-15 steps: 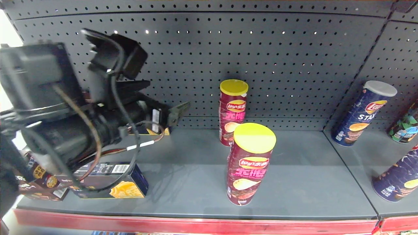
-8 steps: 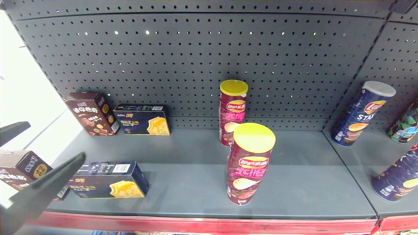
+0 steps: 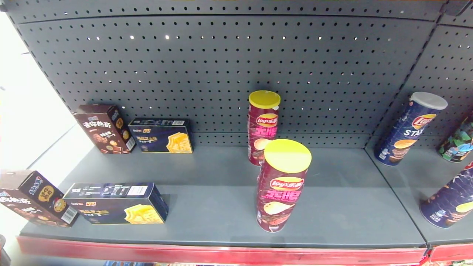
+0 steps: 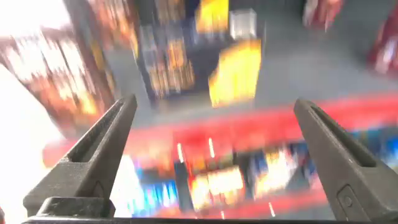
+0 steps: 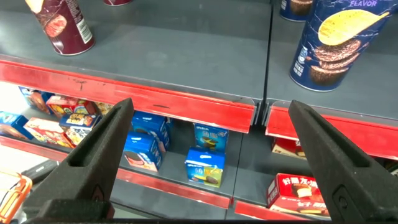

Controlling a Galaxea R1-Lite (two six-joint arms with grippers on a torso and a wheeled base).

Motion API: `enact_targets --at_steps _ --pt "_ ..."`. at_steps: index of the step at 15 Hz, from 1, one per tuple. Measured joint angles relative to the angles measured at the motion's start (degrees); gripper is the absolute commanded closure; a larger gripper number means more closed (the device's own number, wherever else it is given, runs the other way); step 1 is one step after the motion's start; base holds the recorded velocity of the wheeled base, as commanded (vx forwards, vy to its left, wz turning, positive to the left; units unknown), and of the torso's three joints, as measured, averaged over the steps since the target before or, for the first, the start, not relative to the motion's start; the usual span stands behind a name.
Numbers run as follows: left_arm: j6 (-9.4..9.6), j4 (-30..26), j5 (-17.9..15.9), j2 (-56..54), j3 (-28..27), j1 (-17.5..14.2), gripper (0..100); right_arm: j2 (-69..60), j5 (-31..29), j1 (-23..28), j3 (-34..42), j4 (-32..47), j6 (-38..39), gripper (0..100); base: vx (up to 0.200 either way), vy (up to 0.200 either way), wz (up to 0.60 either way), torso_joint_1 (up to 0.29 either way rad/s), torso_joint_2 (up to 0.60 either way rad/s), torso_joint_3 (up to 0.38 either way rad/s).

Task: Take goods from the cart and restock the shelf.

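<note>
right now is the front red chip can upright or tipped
Upright: the front can stands on its base, yellow lid on top.

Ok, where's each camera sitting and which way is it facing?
Head: on the robot's head, facing forward and down at the shelf.
Left wrist: on the left arm, past the open left gripper toward the shelf's red edge.
Right wrist: on the right arm, past the open right gripper toward that edge and goods below.
Shared: head and right wrist both show the front red can.

You get white glare at the head view's left edge; the blue box [image 3: 118,204] throws a soft shadow rightward across the shelf [image 3: 332,199]; the left wrist view is smeared.
</note>
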State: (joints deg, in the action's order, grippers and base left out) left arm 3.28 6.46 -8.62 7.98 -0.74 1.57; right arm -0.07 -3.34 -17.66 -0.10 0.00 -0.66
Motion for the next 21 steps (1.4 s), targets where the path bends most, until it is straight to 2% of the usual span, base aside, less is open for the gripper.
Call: enact_targets --at_steps 1,7,8,10,11,13,14,21 --pt "0.0 -3.1 -0.85 -2.8 0.33 -0.76 0 0.0 0.01 0.0 0.0 0.0 -0.02 0 0.0 0.0 0.0 0.0 0.0 0.0" --pt "-0.99 -3.43 -0.98 -7.96 0.74 -1.67 0 0.0 0.01 0.04 0.0 0.0 -0.02 0 0.0 0.0 0.0 0.0 0.0 0.0" --pt "-0.88 -3.56 0.63 -8.09 0.74 -1.67 0 0.0 0.01 0.04 0.0 0.0 0.0 0 0.0 0.0 0.0 0.0 0.0 0.0" --pt "-0.71 -5.73 11.26 -8.23 0.74 -1.65 0 0.0 0.0 0.0 0.0 0.0 0.0 0 0.0 0.0 0.0 0.0 0.0 0.0" --pt "-0.79 -6.22 14.01 -8.23 0.74 -1.65 0 0.0 0.01 0.0 0.0 0.0 -0.02 0 0.0 0.0 0.0 0.0 0.0 0.0" --pt "-0.72 -6.49 10.09 -8.25 0.74 -1.57 0 0.0 0.01 0.0 0.0 0.0 -0.02 0 0.0 0.0 0.0 0.0 0.0 0.0" --pt "-0.94 -6.62 9.46 -8.28 0.74 -1.57 0 0.0 0.0 0.0 0.0 0.0 -0.02 0 0.0 0.0 0.0 0.0 0.0 0.0" --pt "-1.21 -6.57 9.08 -8.25 0.69 -1.39 0 0.05 0.61 0.11 -0.41 0.0 -1.44 0 0.0 0.0 0.0 0.0 0.0 0.0"
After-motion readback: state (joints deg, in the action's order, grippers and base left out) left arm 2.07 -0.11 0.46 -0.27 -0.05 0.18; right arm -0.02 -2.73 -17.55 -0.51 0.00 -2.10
